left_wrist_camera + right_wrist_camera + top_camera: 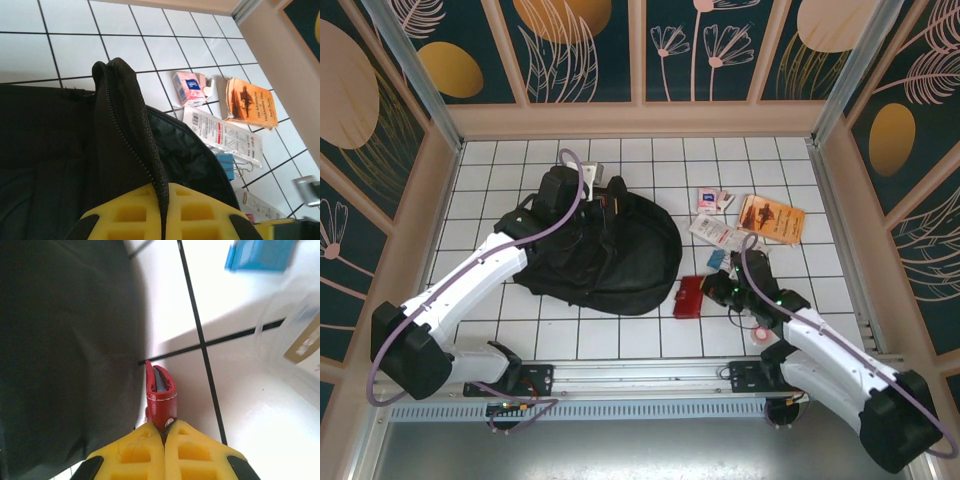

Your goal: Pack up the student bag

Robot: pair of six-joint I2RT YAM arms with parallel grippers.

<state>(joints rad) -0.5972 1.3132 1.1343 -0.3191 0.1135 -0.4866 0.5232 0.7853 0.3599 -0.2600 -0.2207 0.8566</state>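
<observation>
The student bag [610, 255] is a large black backpack lying mid-table. My left gripper [592, 203] is at its far top edge, shut on the bag's zipper rim [131, 125], which stands pinched up between the yellow pads [125, 215]; the dark lining [185, 155] shows beside it. A red wallet [688, 297] lies just right of the bag. My right gripper [714, 291] is shut on the wallet's end [161, 392], with the bag's black fabric [60, 340] close on its left.
Right of the bag lie a small pink box [707, 200], an orange book [772, 217], a white barcode packet [712, 232] and a blue binder clip [717, 258]. A pink round item [761, 335] sits beside the right arm. Side walls enclose the tiled table.
</observation>
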